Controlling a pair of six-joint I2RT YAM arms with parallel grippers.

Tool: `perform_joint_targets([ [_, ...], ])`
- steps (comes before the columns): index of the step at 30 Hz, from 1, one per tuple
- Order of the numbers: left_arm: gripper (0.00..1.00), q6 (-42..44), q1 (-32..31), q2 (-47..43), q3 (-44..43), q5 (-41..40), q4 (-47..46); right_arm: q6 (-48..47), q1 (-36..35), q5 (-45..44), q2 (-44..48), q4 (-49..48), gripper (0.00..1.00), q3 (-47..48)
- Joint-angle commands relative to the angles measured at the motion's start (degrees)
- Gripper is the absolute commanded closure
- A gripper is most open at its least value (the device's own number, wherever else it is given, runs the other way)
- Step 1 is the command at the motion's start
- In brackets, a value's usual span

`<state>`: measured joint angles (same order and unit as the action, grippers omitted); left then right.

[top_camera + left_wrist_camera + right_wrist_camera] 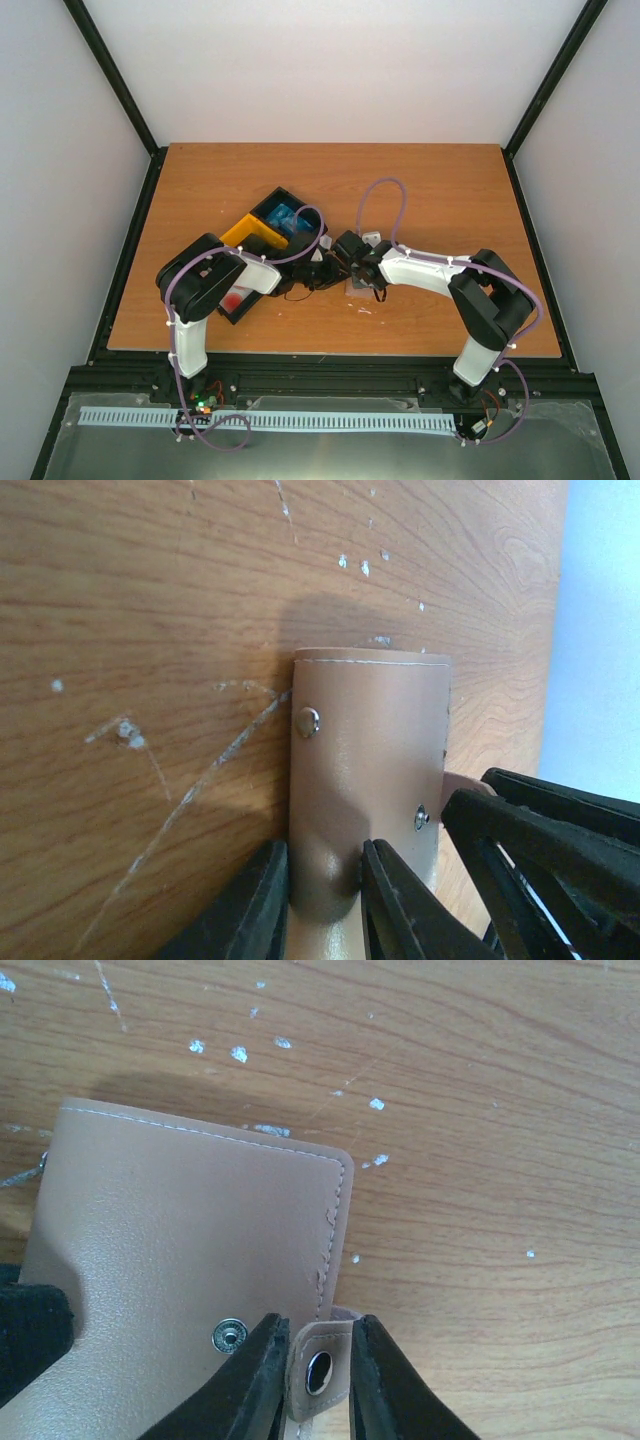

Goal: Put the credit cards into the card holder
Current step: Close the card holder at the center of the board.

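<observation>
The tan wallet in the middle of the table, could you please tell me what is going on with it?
Both arms are working on the wallet. The left hand has its fingers part open around one edge of it, while the right hand grips its unsnapped tab, apparently to open it. The blue cards sit in a black bin nearby, not yet loaded.
</observation>
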<state>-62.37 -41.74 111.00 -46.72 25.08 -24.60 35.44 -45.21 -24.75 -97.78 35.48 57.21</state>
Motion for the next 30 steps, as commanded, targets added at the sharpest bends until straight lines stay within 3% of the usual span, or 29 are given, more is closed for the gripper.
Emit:
perform_joint_targets([
  [1,0.77,0.1,-0.8,4.9,2.8,-4.5,12.1,1.0,-0.6,-2.5,0.9,1.4,0.82,1.8],
  [6,0.77,0.1,-0.8,4.9,2.9,-4.5,12.1,1.6,-0.6,-2.7,1.4,2.0,0.82,1.8],
  [12,0.77,0.1,-0.8,4.9,2.9,-4.4,12.0,1.8,-0.6,-2.4,1.7,2.0,0.93,1.6],
  [23,0.78,0.0,-0.8,5.0,3.0,-4.4,12.0,2.1,-0.7,-1.9,2.9,2.0,0.89,1.5],
  [30,0.78,0.0,-0.8,5.1,3.0,-4.4,11.9,2.3,-0.7,-1.5,2.7,2.1,0.97,1.2],
])
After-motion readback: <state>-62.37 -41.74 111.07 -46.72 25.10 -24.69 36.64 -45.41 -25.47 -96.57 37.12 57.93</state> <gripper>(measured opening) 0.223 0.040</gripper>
